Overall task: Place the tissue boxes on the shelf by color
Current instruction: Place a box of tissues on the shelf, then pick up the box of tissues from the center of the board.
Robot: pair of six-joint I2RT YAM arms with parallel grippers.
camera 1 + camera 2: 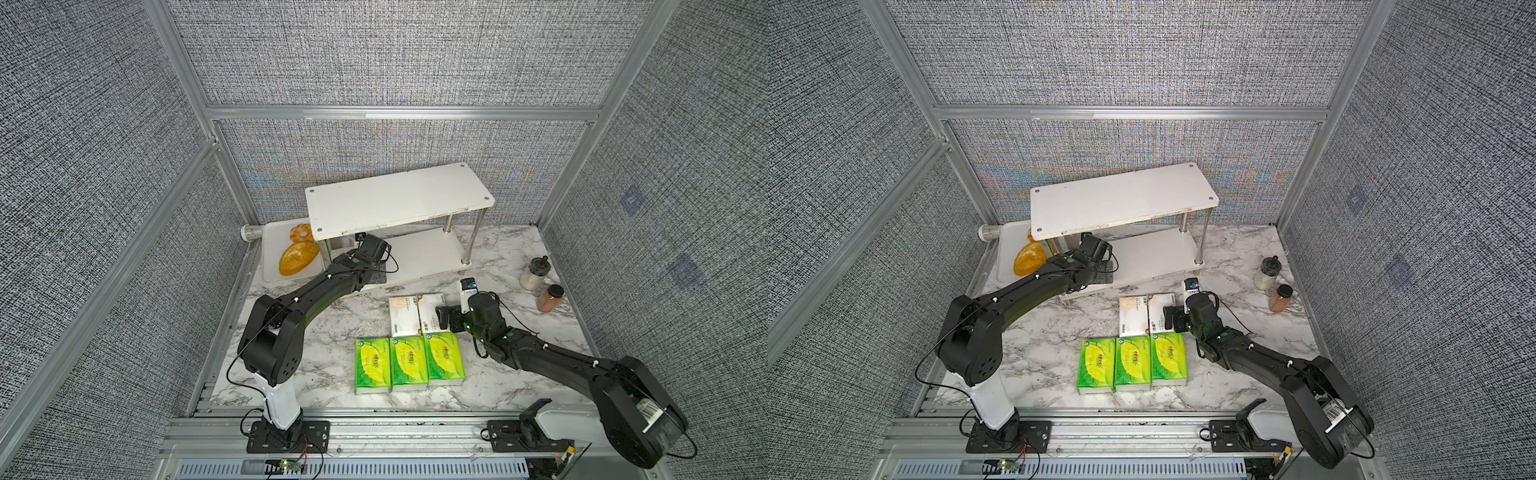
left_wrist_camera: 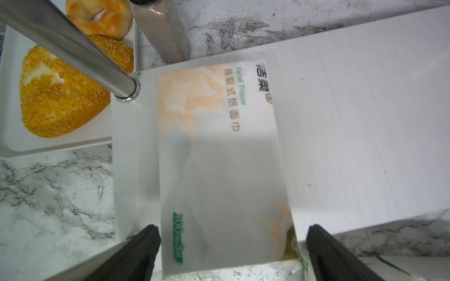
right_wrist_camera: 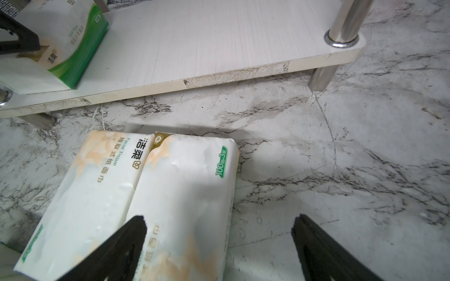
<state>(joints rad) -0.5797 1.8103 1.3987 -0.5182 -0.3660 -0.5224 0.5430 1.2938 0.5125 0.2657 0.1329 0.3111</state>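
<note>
Left wrist view shows one white tissue pack with beige patches (image 2: 219, 158) lying flat on the lower white board (image 2: 353, 121) of the two-tier shelf with chrome legs (image 1: 399, 199), near the end where a chrome leg (image 2: 97, 60) stands. The left end effector (image 2: 231, 233) is wide open. Its jaws stand on both sides of the near end of this pack and hold nothing.

Two more white packs (image 3: 97, 194) lie touching on the marble table (image 3: 341, 170) in front of the shelf, and three green-and-yellow packs (image 1: 409, 363) lie in a row in front of them. The right end effector (image 3: 219, 223) is wide open and empty above the outer white pack (image 3: 185, 189).

I judge that the white packs are going to the lower board. I would pull the left arm straight back, low under the top board, so that no jaw drags the pack. On the right, one jaw is over the seam between the two packs, so I would centre it before closing, otherwise the soft neighbour may come along.
</note>
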